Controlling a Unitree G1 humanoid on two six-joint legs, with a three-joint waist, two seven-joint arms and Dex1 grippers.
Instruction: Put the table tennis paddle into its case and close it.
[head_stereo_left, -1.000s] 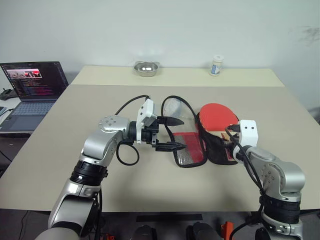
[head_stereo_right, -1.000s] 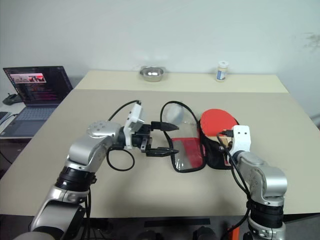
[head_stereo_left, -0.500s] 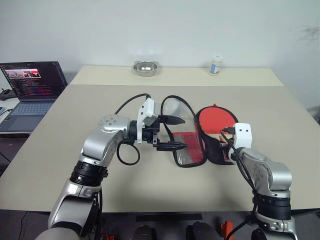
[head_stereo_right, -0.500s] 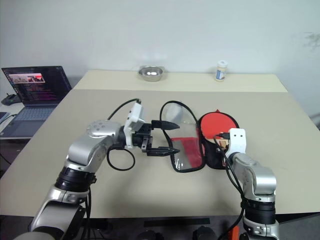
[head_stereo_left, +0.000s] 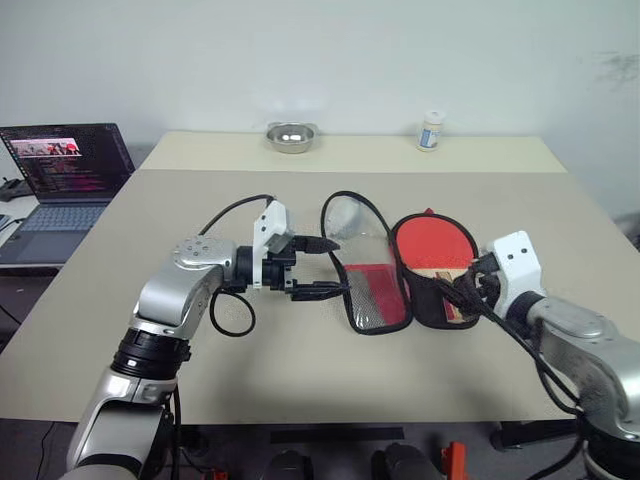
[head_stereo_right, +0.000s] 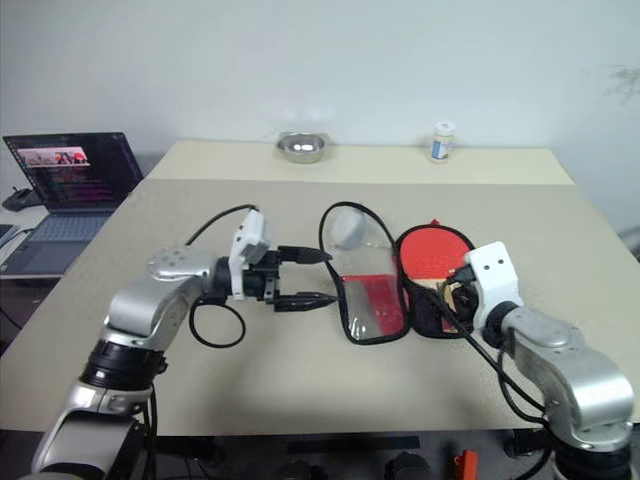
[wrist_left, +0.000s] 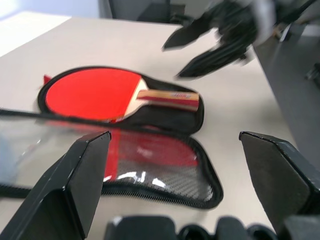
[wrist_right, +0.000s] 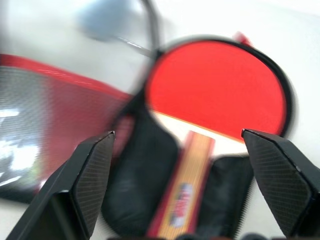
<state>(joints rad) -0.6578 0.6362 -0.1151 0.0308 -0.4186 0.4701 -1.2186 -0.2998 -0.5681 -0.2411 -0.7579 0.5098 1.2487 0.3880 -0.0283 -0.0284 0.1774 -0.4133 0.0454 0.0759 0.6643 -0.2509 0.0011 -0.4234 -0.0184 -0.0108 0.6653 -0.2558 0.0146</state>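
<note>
here the table tennis paddle (head_stereo_left: 428, 240) handle sits half hidden behind the right gripper (head_stereo_left: 468, 287).

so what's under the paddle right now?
The table tennis paddle lies on the black half of the open case; the clear and red flap lies folded out beside it. Whatever lies under the blade is hidden.

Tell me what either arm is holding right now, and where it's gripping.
Nothing is held. The right gripper has open jaws above the table tennis paddle, which lies in the open case. The left gripper is open beside the case.
</note>
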